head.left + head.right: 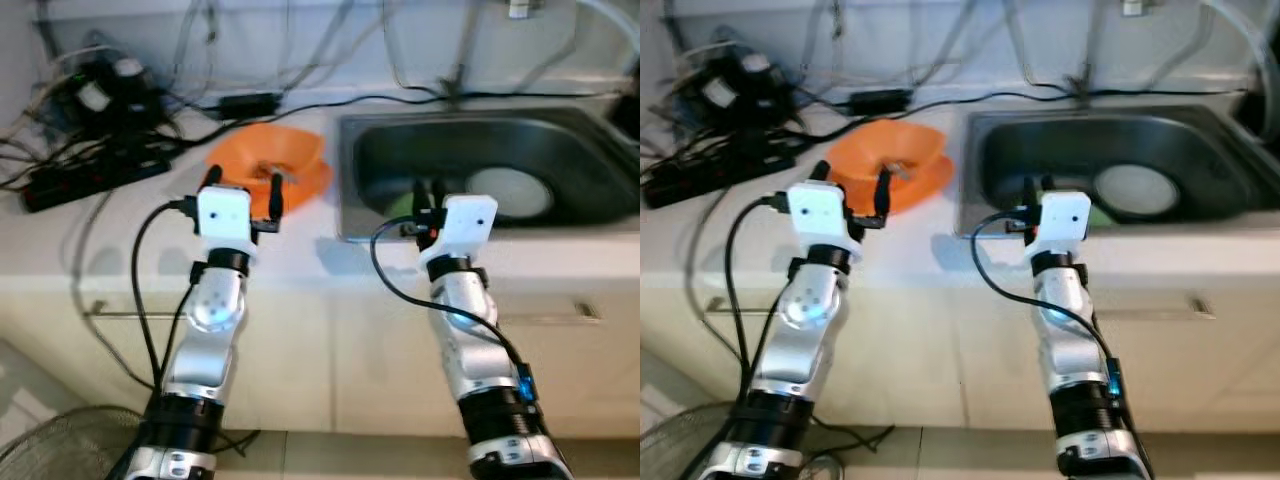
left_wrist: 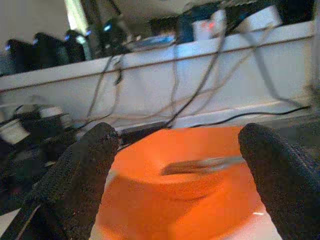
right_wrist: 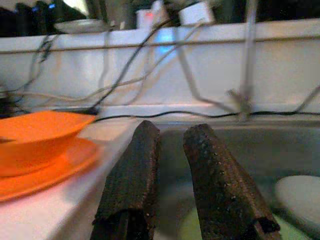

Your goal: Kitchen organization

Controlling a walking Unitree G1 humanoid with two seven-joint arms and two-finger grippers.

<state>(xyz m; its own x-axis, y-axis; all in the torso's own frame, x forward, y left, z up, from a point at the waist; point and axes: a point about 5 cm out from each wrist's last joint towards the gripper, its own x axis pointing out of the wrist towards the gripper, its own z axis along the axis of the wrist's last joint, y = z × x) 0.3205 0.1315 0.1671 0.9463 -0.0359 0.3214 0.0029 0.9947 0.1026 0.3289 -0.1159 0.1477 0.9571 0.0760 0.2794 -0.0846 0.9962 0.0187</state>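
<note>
Both grippers at the counter's front edge: left at the orange bowl, right at the sink.

Orange bowl [image 1: 268, 160] sits on an orange plate [image 1: 300, 185] on the counter [image 1: 290, 250], just left of the sink [image 1: 480, 170]. A metal utensil [image 2: 205, 164] lies in the bowl, long axis roughly across the left gripper's line. Left gripper [image 1: 243, 192], fingers spread wide, is just before the bowl. Right gripper [image 1: 428, 197], fingers narrow with nothing between, is over the sink's front rim; a white plate [image 1: 510, 192] lies in the basin. Cables [image 1: 90, 150] crowd the back-left corner.
</note>
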